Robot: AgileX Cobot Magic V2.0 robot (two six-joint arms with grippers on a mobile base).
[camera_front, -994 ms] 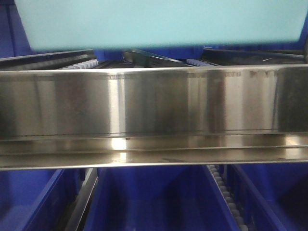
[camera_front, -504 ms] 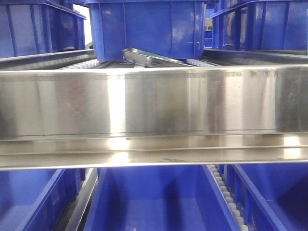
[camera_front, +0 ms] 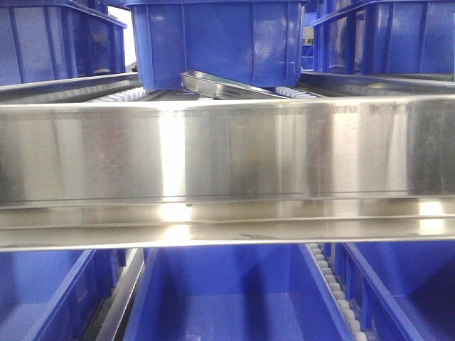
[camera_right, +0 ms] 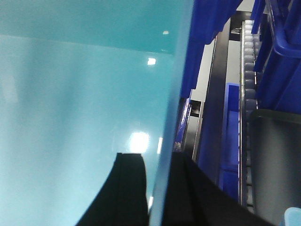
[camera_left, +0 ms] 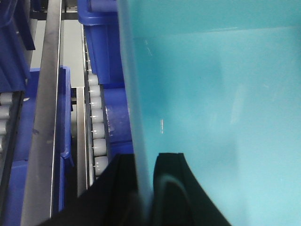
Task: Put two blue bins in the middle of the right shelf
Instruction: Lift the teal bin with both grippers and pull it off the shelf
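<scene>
Shiny brushed-metal shelf rail point(camera_front: 227, 153), glossy plastic blue bins point(camera_front: 213, 42), smooth, slightly reflective plastic teal bin point(camera_left: 211, 117)

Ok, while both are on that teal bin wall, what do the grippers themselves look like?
Only the jaws show, in the wrist views. The left gripper has two plain matte black jaws with blunt tips; the right gripper looks the same. No cables, markings or arm links are visible.

Polished steel shelf rail point(camera_front: 227, 153) reflects bright light above roller tracks point(camera_front: 334, 286).
</scene>
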